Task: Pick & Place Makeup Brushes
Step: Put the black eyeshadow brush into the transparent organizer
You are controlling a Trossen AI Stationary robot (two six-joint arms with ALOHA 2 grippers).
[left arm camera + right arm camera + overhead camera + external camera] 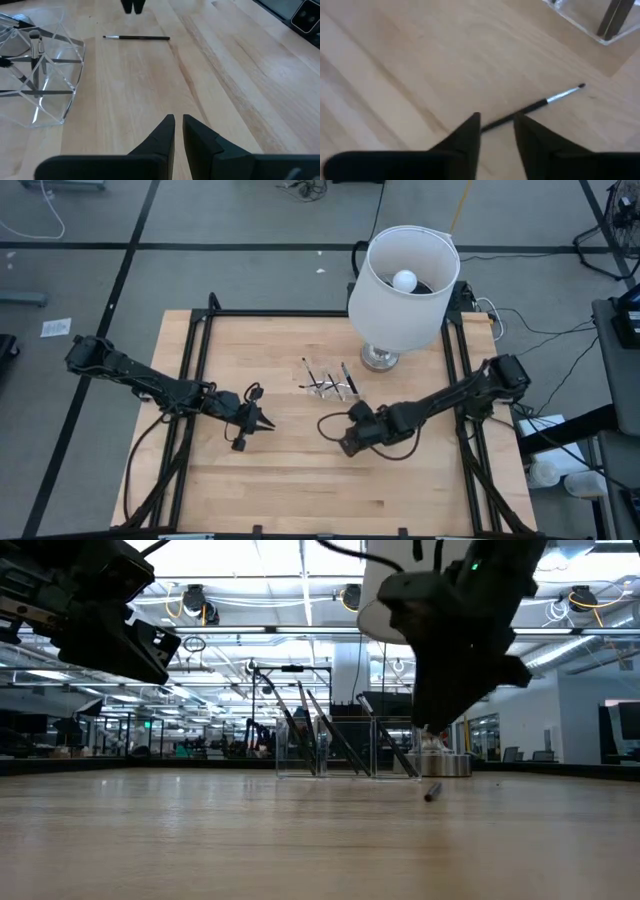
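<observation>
Makeup brush [540, 104] lies flat on the worktop [290, 480], below the slightly open fingers of your right hand [497, 125]. Left hand [178, 125] waits, almost pressed together, holding nothing.

The left gripper [178, 131] hangs over the bare wooden table [240, 75], its two dark fingers [162, 135] nearly together with a narrow gap. One makeup brush [136, 37] lies flat farther off. A clear faceted holder [42, 87] stands nearby, containing brushes [34, 42].

Pale wood table [300, 470] — smooth, matt
</observation>
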